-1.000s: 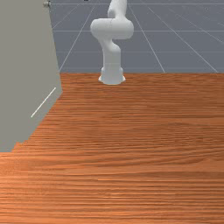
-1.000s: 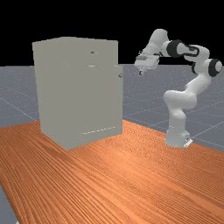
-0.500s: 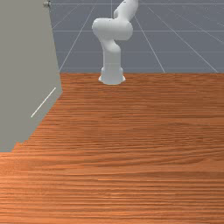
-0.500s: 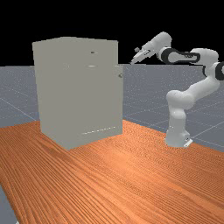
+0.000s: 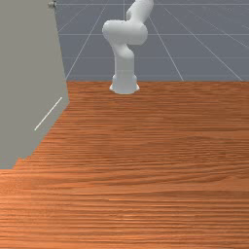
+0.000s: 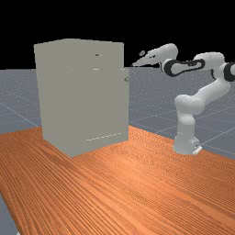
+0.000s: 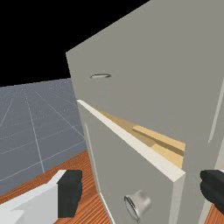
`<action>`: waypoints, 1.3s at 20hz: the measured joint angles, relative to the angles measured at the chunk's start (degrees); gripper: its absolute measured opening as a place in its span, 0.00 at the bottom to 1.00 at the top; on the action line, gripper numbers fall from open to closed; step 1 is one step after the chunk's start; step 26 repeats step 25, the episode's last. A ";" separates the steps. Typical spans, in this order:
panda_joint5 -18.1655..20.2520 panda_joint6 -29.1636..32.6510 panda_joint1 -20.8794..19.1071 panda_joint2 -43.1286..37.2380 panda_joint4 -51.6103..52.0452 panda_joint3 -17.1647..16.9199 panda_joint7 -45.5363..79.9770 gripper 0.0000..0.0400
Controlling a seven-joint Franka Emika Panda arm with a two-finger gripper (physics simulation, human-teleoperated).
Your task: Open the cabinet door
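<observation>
The cabinet door (image 7: 120,164) stands ajar, its pale top edge swung away from the frame, with a gap showing light yellowish boards (image 7: 159,140) inside. In the far view the door runs down the right edge of the cabinet, near the middle of the frame. Its round metal knob (image 7: 139,203) appears between the jaws in the wrist view, with neither of them touching it; the front view has this knob in the upper left of the frame. On the cabinet's panel, beyond the door's top edge, sits a slim curved handle (image 7: 100,76).

The cabinet (image 6: 82,96) itself is a tall grey box, left of centre in the far view and cut off by the left edge of the front view. Just to the right of it, in the upper middle of the far view, is the gripper (image 6: 134,64), a little higher than the knob and apart from it. The jaws are spread wide, holding nothing. From there the white arm (image 6: 211,94) reaches back to its base in the right part of the frame. Arm and cabinet both stand on the orange-brown tabletop (image 6: 124,183), with a grey gridded floor (image 6: 18,101) behind.
</observation>
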 joint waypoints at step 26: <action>3.66 7.36 3.03 7.09 -2.22 18.72 14.72 1.00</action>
